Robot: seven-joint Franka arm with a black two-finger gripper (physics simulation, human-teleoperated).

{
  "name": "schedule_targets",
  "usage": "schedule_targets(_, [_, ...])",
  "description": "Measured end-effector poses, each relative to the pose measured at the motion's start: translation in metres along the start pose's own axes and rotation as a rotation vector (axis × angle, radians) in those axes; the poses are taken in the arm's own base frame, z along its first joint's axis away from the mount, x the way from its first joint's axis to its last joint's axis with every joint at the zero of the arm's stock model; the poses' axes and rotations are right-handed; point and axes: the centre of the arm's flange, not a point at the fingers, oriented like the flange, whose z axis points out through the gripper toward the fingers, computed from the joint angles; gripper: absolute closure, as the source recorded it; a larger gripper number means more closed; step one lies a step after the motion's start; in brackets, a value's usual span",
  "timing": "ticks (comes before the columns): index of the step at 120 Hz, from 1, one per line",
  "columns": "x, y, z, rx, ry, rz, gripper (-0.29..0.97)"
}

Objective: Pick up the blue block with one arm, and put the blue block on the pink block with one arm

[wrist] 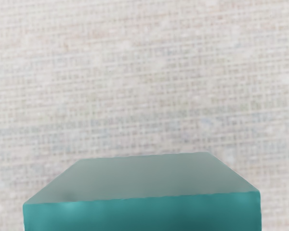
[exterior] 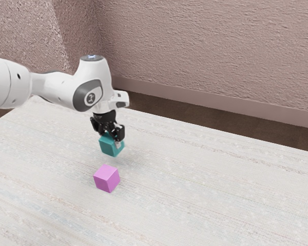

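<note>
The black two-finger claw (exterior: pixel 112 138) is closed on the teal-blue cube block (exterior: pixel 111 147), one finger on each of two opposite faces. The block hangs clear of the pale woven-textured bench (exterior: pixel 220 195). The pink cube block (exterior: pixel 106 178) rests on the bench surface, inboard of the far edge, near the held block and not touching it. In the wrist view the teal-blue block (wrist: pixel 144 192) sits directly under the hand, over bare bench (wrist: pixel 144 72).

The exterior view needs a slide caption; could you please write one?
Black fingers hold the teal-blue cube above the pale table, near the pink cube.
</note>
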Motion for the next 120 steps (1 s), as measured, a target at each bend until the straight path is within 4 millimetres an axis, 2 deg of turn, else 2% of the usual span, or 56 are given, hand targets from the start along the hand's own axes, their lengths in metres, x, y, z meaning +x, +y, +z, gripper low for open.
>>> schedule_targets(11, [-0.018,0.005,-0.013,0.003,0.003,0.001,0.32])
schedule_targets(35, [-0.047,0.014,-0.022,0.004,-0.007,-0.002,0.32])
schedule_targets(66, [-0.060,0.024,-0.011,-0.023,-0.031,-0.014,0.33])
schedule_targets(97, [-0.087,0.033,-0.020,-0.018,-0.032,-0.016,0.33])
schedule_targets(120, [-0.095,0.040,-0.016,-0.022,-0.041,-0.012,0.33])
